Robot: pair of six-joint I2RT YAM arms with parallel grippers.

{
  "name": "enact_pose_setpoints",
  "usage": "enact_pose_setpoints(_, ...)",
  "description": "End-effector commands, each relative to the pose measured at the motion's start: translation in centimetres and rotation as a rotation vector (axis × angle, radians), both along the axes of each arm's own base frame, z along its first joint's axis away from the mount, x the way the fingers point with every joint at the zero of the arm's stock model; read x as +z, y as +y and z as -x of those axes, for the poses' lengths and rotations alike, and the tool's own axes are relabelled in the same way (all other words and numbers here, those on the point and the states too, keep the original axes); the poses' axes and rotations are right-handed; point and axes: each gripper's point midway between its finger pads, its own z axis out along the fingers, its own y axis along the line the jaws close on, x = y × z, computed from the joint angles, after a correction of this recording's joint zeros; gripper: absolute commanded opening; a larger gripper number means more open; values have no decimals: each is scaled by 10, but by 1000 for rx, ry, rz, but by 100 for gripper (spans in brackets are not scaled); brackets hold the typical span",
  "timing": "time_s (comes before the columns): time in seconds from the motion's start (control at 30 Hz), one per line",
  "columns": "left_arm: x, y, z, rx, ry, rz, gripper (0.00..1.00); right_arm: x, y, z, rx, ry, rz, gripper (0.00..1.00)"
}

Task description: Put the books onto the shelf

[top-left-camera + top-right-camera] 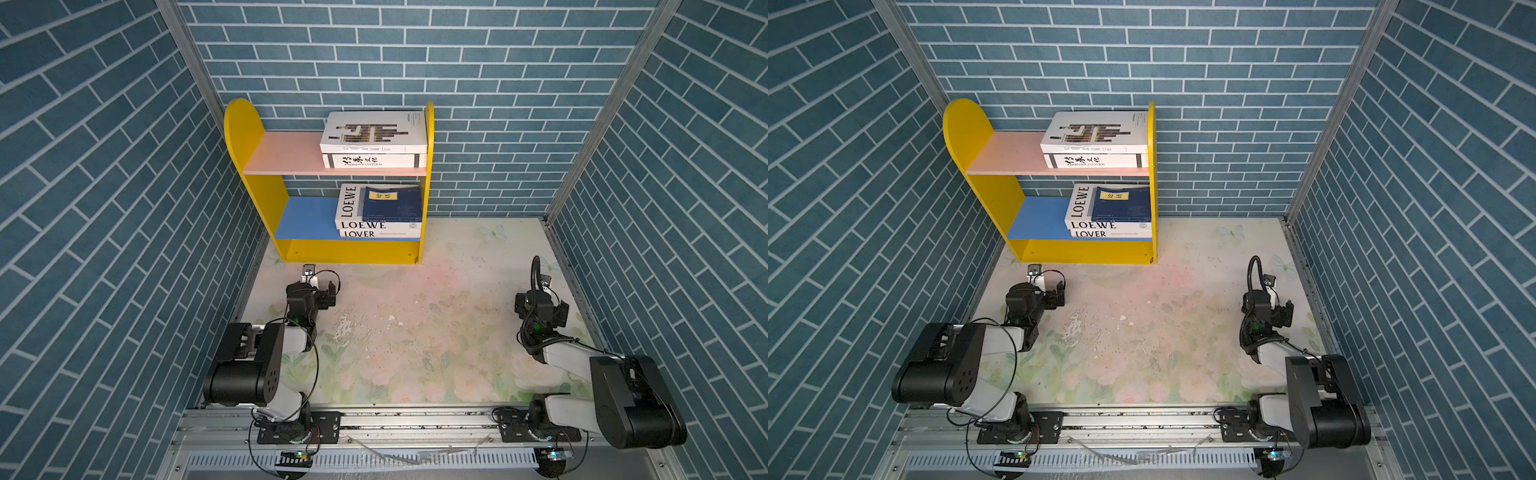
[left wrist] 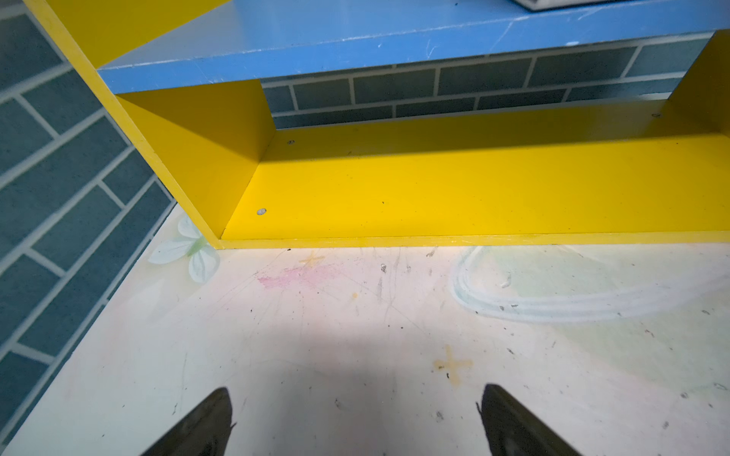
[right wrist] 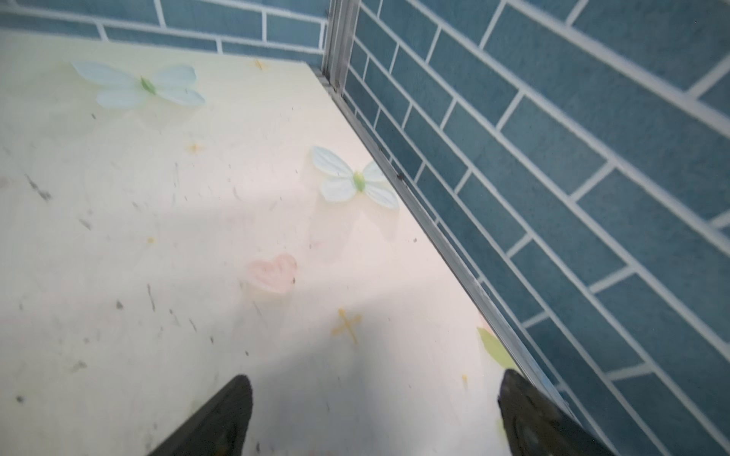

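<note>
I find no book left on the table [image 1: 415, 332], so I judge the job finished. All five books lie flat on the shelf [image 1: 243, 124], crowded to the end by its right side panel, spines facing the front and long axes running along the boards.

On the pink upper board [image 1: 286, 153], the brown-bar pattern book [image 1: 374, 131] lies on top of the Heritage Cultural book [image 1: 374, 161]. On the blue lower board [image 1: 307, 216], the thin navy book [image 1: 392, 203] rests on the LOEWE book [image 1: 348, 203], which lies on the LOVER book [image 1: 374, 234]. The other end of each board is bare.

From my left gripper [image 2: 355, 389], the shelf is straight ahead and close. The wrist view looks at its yellow foot board, with the books up and off to the far end. The fingers are spread wide with only tabletop between them. My right gripper [image 3: 375, 375] is well apart from the shelf, out by the side wall and aimed toward the far corner. Its fingers are also released, with nothing in them.

If a stack needed squaring, my left arm is the nearer one. It would have to rise and cross toward the right side panel to reach either stack.
</note>
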Motion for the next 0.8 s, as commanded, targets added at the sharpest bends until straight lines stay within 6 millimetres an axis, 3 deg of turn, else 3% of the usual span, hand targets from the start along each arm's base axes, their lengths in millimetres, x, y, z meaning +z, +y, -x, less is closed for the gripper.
enact_pose_setpoints(0.0,9,-1,-6,-3,-28,-5,100,25,15,-30,108,-89,-9,93)
enact_pose_setpoints(0.2,9,-1,-6,-3,-28,-5,100,17,35,-38,225,-156,-78,92)
enact_pose_setpoints(0.33,9,-1,-6,-4,-29,-5,99,10,31,-44,224,-141,-121,93)
enact_pose_setpoints(0.4,9,-1,-5,-3,-28,-5,100,1,19,-45,204,-184,-160,94)
enact_pose_setpoints(0.53,9,-1,-6,-4,-29,-5,99,-9,14,-49,184,-97,-217,99)
enact_pose_setpoints(0.77,9,-1,-6,-4,-29,-5,100,-6,13,-48,188,-119,-204,99)
